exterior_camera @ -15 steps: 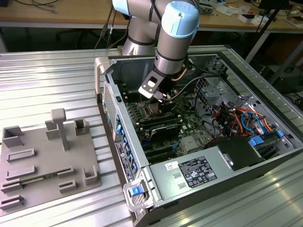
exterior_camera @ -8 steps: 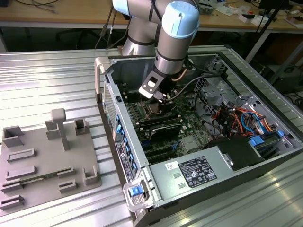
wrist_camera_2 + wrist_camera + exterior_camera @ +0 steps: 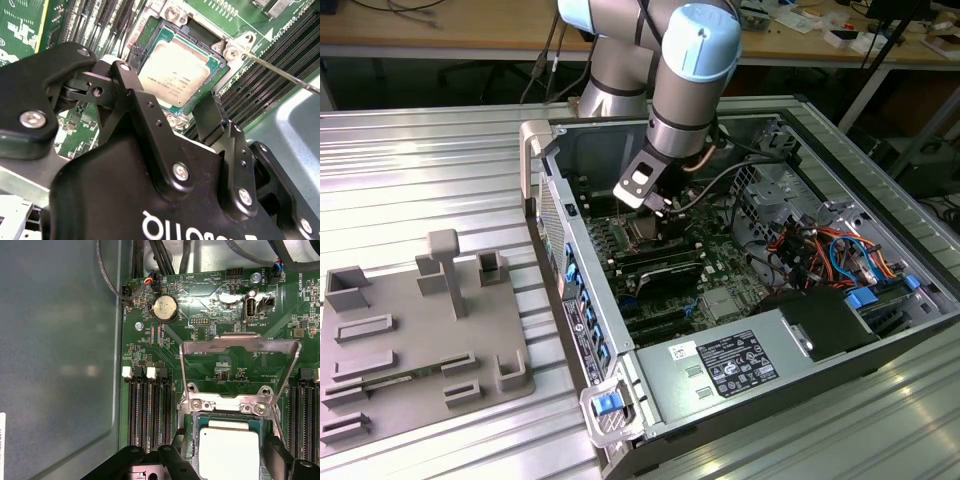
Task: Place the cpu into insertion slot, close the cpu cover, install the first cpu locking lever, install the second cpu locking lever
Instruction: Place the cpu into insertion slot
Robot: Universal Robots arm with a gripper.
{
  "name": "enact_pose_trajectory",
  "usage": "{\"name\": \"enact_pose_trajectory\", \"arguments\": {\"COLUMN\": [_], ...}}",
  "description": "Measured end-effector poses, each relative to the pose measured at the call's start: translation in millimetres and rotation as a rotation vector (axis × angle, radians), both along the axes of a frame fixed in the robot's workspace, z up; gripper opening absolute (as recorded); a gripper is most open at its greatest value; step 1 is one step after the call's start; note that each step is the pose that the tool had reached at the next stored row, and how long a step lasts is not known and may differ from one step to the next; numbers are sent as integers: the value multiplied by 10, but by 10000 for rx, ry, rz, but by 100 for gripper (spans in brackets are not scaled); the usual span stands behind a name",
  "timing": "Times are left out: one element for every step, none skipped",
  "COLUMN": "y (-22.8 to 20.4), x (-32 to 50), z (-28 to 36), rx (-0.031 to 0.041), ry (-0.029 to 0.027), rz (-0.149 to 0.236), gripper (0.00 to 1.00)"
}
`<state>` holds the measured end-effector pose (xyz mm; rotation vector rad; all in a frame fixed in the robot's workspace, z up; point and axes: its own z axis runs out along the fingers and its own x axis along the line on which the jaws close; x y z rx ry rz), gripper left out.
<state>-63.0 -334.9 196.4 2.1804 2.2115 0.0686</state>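
The cpu [image 3: 175,70] lies flat in the insertion slot [image 3: 221,56], its pale silver top showing in both wrist views. My gripper [image 3: 165,89] hovers just above it, open, one black finger [image 3: 131,90] on each side of the chip. In the first wrist view the cpu [image 3: 227,450] sits below the cpu cover [image 3: 240,342], a silver frame swung up on its hinge. A thin metal locking lever [image 3: 280,72] sticks out raised beside the socket. In the exterior view the gripper [image 3: 655,208] is down inside the computer case over the socket [image 3: 645,228].
Long black memory slots [image 3: 150,415] flank the socket. The case wall [image 3: 60,365] runs close by. A power supply [image 3: 730,360] and bundled cables [image 3: 820,250] fill the case toward the exterior view's right. A grey fixture plate [image 3: 420,330] lies outside at the exterior view's left.
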Motion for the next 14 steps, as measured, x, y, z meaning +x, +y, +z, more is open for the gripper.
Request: {"name": "enact_pose_trajectory", "arguments": {"y": [0,0,0,0,0,1,1,0,0,1,1,0,1,1], "x": [0,0,0,0,0,1,1,0,0,0,0,0,0,1], "z": [12,30,47,60,65,67,68,73,81,106,117,122,122,122], "rx": [0,1,0,0,1,3,5,1,0,2,2,2,3,4], "ry": [0,-1,-1,-1,-1,-3,-3,0,0,-1,-1,-1,-2,-3], "rz": [0,0,0,-1,0,0,0,-1,0,0,0,0,0,0], "gripper": [69,69,69,69,69,69,69,69,69,69,69,69,69,68]}}
